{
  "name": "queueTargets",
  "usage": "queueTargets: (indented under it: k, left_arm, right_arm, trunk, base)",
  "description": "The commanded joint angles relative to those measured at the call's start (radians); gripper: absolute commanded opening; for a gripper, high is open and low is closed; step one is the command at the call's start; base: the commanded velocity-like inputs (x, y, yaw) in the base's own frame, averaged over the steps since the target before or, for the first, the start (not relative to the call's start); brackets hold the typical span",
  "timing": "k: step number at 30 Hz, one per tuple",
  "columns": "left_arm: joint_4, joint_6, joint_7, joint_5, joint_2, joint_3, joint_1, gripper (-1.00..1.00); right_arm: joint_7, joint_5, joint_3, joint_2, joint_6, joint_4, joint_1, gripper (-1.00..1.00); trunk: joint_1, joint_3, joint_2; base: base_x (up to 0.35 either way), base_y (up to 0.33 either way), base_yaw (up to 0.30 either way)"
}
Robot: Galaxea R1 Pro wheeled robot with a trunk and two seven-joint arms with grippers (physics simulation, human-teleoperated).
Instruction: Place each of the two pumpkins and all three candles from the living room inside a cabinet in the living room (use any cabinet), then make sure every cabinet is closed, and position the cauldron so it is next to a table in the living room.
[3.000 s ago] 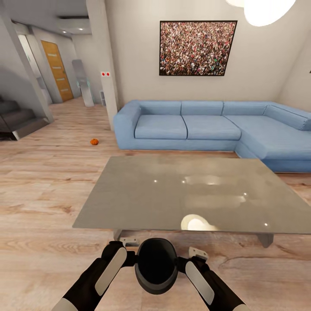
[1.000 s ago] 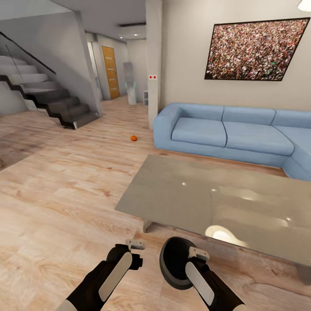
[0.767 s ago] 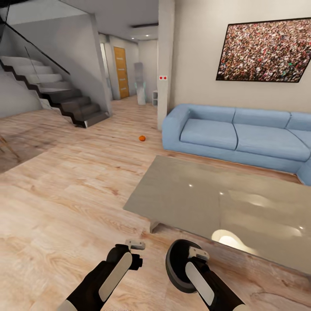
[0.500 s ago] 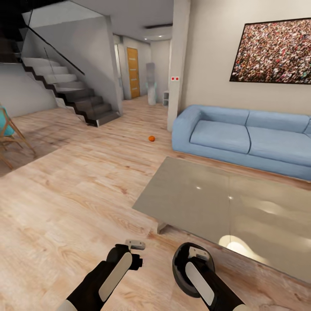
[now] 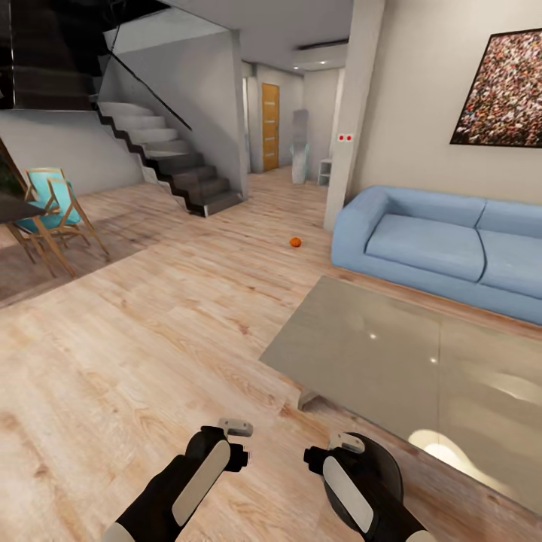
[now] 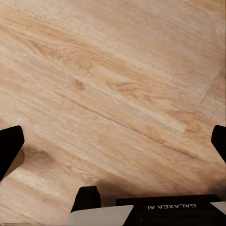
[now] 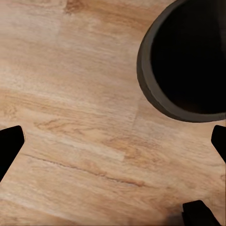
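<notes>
One small orange pumpkin [image 5: 295, 242] lies on the wood floor far ahead, left of the sofa. The grey low table [image 5: 391, 354] stands to my right front. The black cauldron [image 5: 382, 468] sits on the floor by the table's near corner, partly hidden behind my right forearm; in the right wrist view the cauldron's [image 7: 188, 61] dark mouth is off to one side of the fingers. My right gripper [image 5: 340, 446] [image 7: 113, 146] is open and holds nothing. My left gripper [image 5: 235, 430] [image 6: 113, 146] hangs open over bare floor.
A blue corner sofa [image 5: 421, 245] stands behind the table. Dark stairs [image 5: 181, 169] rise at the back left. A wooden chair with a teal seat [image 5: 56, 211] stands at the far left by a dark tabletop's edge [image 5: 11, 203]. A pillar [image 5: 350, 113] stands beside the sofa.
The whole view has swung to the left, so sofa, table and pumpkin sit further right. The cauldron, earlier between my arms, now lies by my right arm. Both grippers keep their pose.
</notes>
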Motion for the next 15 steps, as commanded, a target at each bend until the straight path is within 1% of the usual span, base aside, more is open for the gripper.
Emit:
queueTargets:
  k: [1,10,15]
  left_arm:
    - [0.0,0.001,0.01,0.01,0.0,-0.002,-0.001,1.0]
    - [0.0,0.001,0.009,0.01,0.002,-0.002,-0.001,1.0]
    - [0.0,0.001,0.009,0.009,0.002,-0.002,-0.001,1.0]
  right_arm:
    - [-0.008,-0.006,0.003,-0.001,0.002,-0.002,-0.001,1.0]
    - [-0.008,-0.006,0.003,-0.001,0.0,-0.002,-0.001,1.0]
    - [-0.008,-0.008,0.004,-0.001,-0.02,-0.001,-0.001,1.0]
  trunk:
    - [0.0,-0.001,-0.001]
    - [0.0,-0.001,-0.001]
    - [0.0,-0.001,-0.001]
  base:
    - [0.0,0.0,0.289]
    - [0.0,0.0,0.289]
    - [0.0,0.0,0.289]
